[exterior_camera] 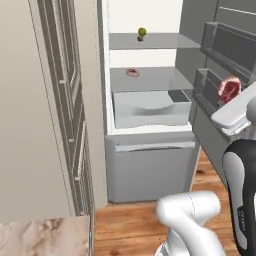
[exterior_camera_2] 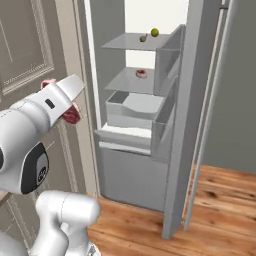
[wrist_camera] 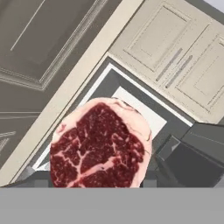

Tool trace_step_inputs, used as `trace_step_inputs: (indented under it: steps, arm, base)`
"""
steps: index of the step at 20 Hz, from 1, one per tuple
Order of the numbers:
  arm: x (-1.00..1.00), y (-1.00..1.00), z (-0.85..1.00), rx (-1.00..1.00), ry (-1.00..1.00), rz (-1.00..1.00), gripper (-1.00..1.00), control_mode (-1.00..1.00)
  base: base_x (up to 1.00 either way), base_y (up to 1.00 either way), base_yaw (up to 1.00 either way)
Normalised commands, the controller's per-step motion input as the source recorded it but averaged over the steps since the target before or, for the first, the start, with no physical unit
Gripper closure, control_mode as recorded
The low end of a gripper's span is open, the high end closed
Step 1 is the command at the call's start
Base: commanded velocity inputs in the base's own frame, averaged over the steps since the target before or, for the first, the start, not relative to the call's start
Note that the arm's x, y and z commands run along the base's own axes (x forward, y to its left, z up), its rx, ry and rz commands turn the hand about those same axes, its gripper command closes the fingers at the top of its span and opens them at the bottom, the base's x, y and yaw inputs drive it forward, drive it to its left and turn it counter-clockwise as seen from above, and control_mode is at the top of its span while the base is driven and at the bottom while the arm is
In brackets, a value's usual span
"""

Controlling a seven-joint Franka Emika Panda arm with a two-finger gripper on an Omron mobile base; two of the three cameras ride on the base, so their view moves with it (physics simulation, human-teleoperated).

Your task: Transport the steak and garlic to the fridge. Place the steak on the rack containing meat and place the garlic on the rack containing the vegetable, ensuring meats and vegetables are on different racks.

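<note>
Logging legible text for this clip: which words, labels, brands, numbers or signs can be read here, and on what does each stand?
No readable text.
Faint grey lettering on the white robot arm's dark joint cover: too small and blurred to read.
None on the silver-grey fridge or the raw red steak.

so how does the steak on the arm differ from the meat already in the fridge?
The steak is up in the air at the arm's end, outside the fridge; the piece of meat lies flat on the middle rack. The steak looks larger, though it is nearer the camera. It is darker red; the piece of meat is paler. Both are raw red meat with pale fat edges.
</note>
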Motion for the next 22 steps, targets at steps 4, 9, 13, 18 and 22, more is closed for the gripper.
trace_step_inputs:
  steps: [4,9,13,18,22]
  arm:
    - [0.00,0.00,0.00,0.00,0.00,0.00,1.00,1.00]
    - [0.00,0.00,0.00,0.00,0.00,0.00,1.00,1.00]
    - [0.00,0.00,0.00,0.00,0.00,0.00,1.00,1.00]
    - [0.00,0.00,0.00,0.00,0.00,0.00,1.00,1.00]
    - [0.00,0.00,0.00,0.00,0.00,0.00,1.00,1.00]
  base:
    - [1.00,0.07,-0.01]
    - [1.00,0.38,-0.08]
    - [1.00,0.38,-0.12]
    - [1.00,0.17,-0.12]
    - [0.75,-0.18,-0.13]
